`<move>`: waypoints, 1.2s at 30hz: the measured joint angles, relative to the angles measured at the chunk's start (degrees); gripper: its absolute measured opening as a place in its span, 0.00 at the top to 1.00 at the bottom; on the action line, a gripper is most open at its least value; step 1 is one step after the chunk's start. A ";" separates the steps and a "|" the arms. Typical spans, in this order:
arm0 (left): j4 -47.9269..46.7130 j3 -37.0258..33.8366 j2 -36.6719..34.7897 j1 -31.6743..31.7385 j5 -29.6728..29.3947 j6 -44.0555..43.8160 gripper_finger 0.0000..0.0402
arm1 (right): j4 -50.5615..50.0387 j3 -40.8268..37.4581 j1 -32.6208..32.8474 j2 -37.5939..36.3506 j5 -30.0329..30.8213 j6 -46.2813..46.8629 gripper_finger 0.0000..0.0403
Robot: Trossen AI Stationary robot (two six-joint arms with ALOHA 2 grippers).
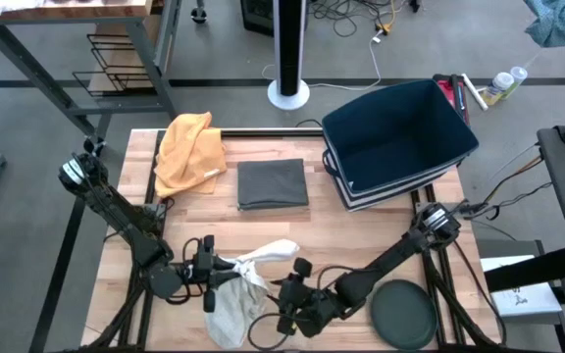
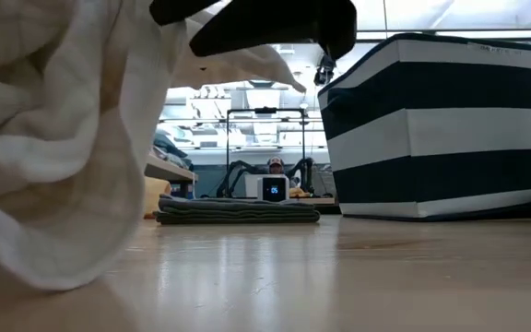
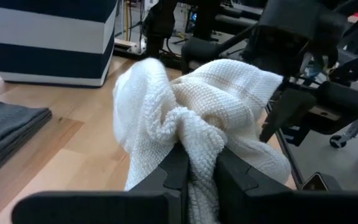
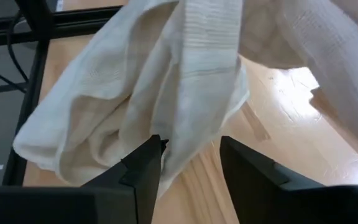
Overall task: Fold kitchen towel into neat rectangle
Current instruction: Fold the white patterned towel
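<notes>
A: So, where's the towel (image 1: 241, 286)?
B: Bunched at lower centre of the worktop (image 1: 356, 233). Left hand (image 1: 208, 272) pinches a fold; right hand (image 4: 190, 163) stands parted, holding nothing.
A: Handling?
B: Soft, light, limp, probably. Take a corner, not the bunch.

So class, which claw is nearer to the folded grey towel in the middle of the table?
Left. The left claw sits just below the grey towel, clamped on the white towel; the right claw is farther down, near the table's edge.

A folded towel (image 1: 273, 183) is lying mid-table, between a crumpled cloth (image 1: 189, 149) on its left and a bin (image 1: 396, 142) on its right.
</notes>
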 joint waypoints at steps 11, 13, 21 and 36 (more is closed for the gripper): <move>-0.39 0.00 0.00 0.06 0.11 1.89 0.91 | -3.97 0.00 -1.58 0.11 -0.16 -1.04 0.81; -0.42 0.02 0.00 0.06 0.13 1.87 0.91 | -5.54 0.00 -1.70 0.11 -0.10 -0.59 0.90; -0.31 0.01 0.00 0.13 -0.69 1.21 0.85 | -6.81 0.00 -1.74 -2.50 -0.08 -3.87 0.99; -7.62 2.62 -8.38 0.13 -6.61 8.92 0.50 | -20.00 0.00 -6.86 -20.93 2.00 -15.91 1.00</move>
